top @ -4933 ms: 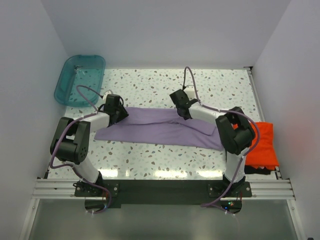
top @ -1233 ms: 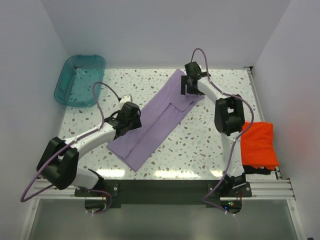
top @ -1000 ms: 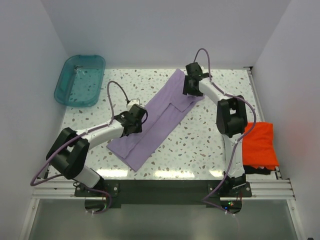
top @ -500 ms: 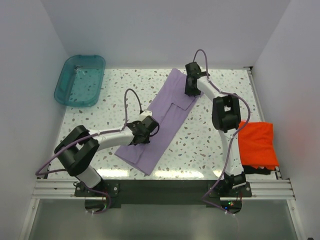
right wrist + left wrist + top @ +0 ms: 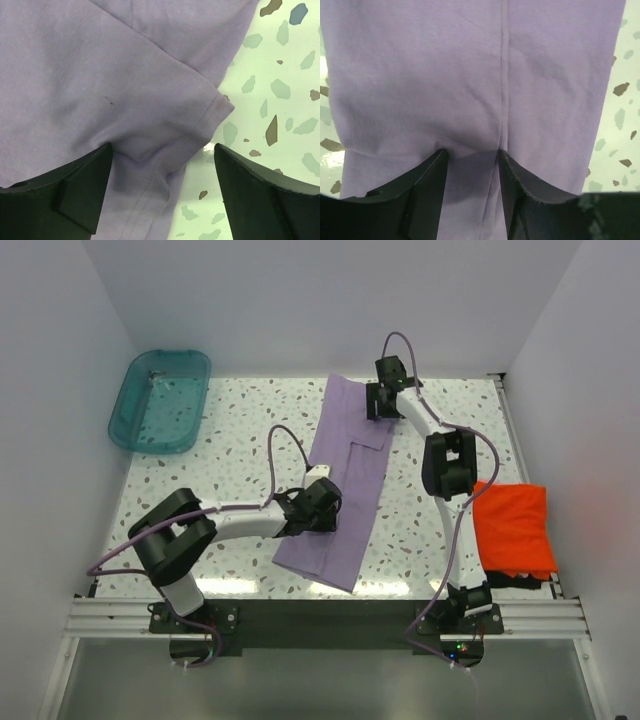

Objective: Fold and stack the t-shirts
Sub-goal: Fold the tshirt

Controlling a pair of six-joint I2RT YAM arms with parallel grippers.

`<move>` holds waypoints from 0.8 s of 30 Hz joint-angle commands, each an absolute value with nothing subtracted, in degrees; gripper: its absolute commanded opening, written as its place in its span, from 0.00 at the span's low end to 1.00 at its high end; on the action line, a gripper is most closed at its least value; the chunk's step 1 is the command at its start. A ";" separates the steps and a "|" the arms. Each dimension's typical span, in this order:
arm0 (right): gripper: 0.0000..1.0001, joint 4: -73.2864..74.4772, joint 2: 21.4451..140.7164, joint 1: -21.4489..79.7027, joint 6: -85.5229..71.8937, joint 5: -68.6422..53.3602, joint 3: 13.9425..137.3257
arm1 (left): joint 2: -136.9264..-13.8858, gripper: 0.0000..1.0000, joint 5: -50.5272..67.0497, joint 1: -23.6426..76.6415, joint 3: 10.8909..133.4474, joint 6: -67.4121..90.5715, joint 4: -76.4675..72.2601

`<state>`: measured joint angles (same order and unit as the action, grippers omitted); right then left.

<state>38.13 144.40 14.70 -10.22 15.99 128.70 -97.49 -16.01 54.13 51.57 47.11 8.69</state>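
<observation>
the left gripper (image 5: 471, 152) stands spread on the lavender t-shirt (image 5: 445, 70), a seam (image 5: 503, 75) between its fingers. the right gripper (image 5: 163, 147) gapes wider, a sleeve hem (image 5: 200, 125) between its fingers.

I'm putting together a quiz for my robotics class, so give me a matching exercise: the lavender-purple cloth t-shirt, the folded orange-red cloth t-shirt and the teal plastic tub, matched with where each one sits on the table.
Things:
1. lavender-purple cloth t-shirt
2. folded orange-red cloth t-shirt
3. teal plastic tub

Places:
A. far left corner of the speckled table
B. near right edge
C. middle, stretched from near to far

Pairs: 1-C, 2-B, 3-A
</observation>
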 commanded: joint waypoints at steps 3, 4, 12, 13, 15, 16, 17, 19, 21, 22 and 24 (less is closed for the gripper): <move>0.94 39.20 141.78 14.59 -8.78 17.05 132.89 | -98.18 0.54 -10.10 54.58 53.69 48.87 9.57; 0.96 39.72 139.51 14.59 -9.31 17.31 132.72 | -96.78 0.55 -10.63 54.58 54.22 48.69 10.45; 0.95 39.30 115.61 15.64 -21.79 11.71 112.63 | -81.76 0.62 -23.11 51.24 48.10 50.79 21.78; 0.92 36.59 112.10 16.25 -24.76 10.21 102.49 | -78.17 0.62 -23.12 49.94 46.51 50.97 22.14; 0.90 33.07 100.89 19.84 -26.97 9.93 91.38 | -74.64 0.61 -23.03 49.22 41.87 52.02 23.11; 0.89 30.44 97.50 21.69 -29.51 12.45 80.96 | -71.49 0.61 -22.85 49.22 40.36 52.47 23.20; 0.88 29.98 93.73 23.88 -31.01 14.13 76.42 | -70.06 0.59 -21.81 49.22 38.78 52.73 23.20; 0.86 29.10 85.20 30.39 -36.09 15.12 64.41 | -67.17 0.58 -20.22 49.31 34.29 54.57 22.85; 0.81 28.92 78.18 36.44 -40.06 14.60 57.34 | -65.66 0.56 -17.50 49.48 30.09 56.15 21.71; 0.79 28.22 76.13 38.48 -43.99 13.98 50.87 | -64.44 0.56 -16.97 49.74 29.01 56.51 21.27; 0.75 29.52 71.49 43.49 -47.71 12.57 44.25 | -63.29 0.55 -15.56 49.92 26.37 57.13 20.66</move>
